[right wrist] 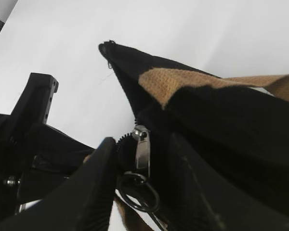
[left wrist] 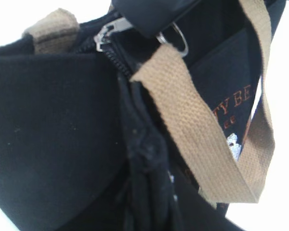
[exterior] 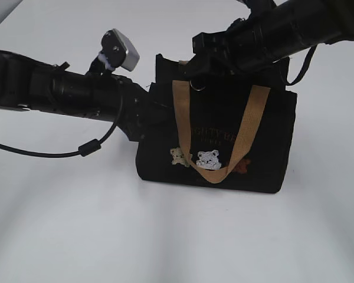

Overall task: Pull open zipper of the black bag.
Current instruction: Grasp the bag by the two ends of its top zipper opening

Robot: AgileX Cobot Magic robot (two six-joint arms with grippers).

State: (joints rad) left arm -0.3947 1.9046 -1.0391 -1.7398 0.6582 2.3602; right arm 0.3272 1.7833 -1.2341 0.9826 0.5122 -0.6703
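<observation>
The black bag (exterior: 215,138) stands upright on the white table (exterior: 177,236), tan handle (exterior: 215,132) draped down its front. The left claw (exterior: 143,115) is nearly pressed together, pinching the bag's left end. Up top, the right claw (right wrist: 137,159) has the zipper (right wrist: 141,149) slider between its still-open fingers, with the silver ring (right wrist: 139,192) dangling just below.

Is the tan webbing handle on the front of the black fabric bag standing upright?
No, the tan webbing handle hangs down over the black fabric bag front.
</observation>
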